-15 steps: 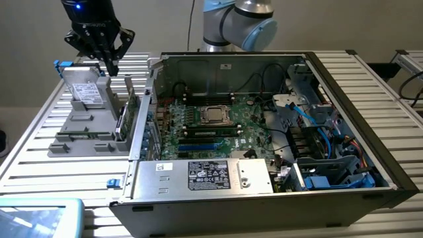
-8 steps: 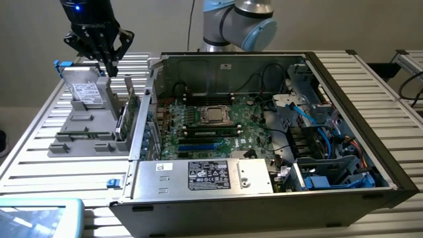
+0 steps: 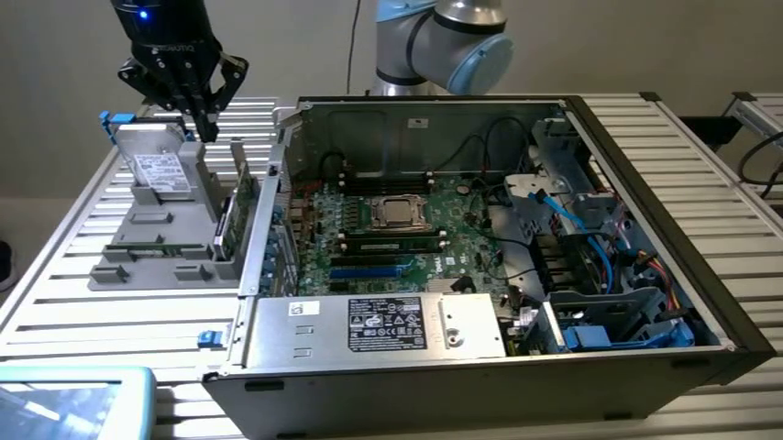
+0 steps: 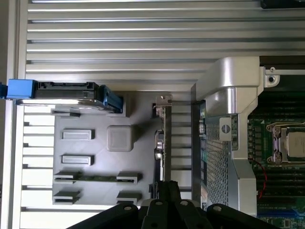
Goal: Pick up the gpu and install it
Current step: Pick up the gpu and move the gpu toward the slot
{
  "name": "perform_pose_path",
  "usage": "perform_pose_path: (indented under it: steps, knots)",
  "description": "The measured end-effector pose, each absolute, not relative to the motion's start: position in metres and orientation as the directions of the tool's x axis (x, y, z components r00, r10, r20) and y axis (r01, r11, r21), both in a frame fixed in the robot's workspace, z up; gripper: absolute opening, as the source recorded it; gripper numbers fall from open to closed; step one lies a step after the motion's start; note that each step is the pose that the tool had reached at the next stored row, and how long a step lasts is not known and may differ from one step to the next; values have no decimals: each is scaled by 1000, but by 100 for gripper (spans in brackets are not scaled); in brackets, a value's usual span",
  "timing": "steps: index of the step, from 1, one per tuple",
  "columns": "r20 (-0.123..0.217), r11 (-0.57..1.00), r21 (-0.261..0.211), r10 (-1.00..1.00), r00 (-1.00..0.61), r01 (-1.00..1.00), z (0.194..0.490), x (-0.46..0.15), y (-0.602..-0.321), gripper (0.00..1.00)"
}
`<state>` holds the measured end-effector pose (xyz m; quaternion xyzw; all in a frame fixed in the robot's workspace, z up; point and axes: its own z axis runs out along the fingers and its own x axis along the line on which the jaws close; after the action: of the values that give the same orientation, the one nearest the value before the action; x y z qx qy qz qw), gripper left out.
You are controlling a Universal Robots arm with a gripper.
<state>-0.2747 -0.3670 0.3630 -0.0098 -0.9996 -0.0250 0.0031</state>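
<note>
Hovering at the exterior view's upper left, the gripper looks pressed together and empty; lower in the frame, the gpu stands on edge in the gray holder, just beside the computer case.

My end effector is cut off at the wrist view's edge and covers one end of the gpu, seen edge-on with both faces hidden; the print on the hard drive is too small to read.
</note>
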Motion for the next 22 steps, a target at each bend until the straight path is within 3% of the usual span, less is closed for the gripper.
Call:
perform_pose_path:
  steps: [4,7,8,9,11,12,22]
  knots:
    - [7,999,50,19,-1000,19,363,-275,-367,13]
    - [7,999,50,19,-1000,19,363,-275,-367,26]
    - [7,999,50,19,-1000,19,363,-275,-367,26]
    - [7,999,50,19,-1000,19,363,-275,-367,37]
    - [7,999,50,19,-1000,19,362,-277,-367,37]
    - [7,999,50,19,-1000,19,361,-278,-367,44]
    - [7,998,52,20,-1000,20,342,-283,-370,44]
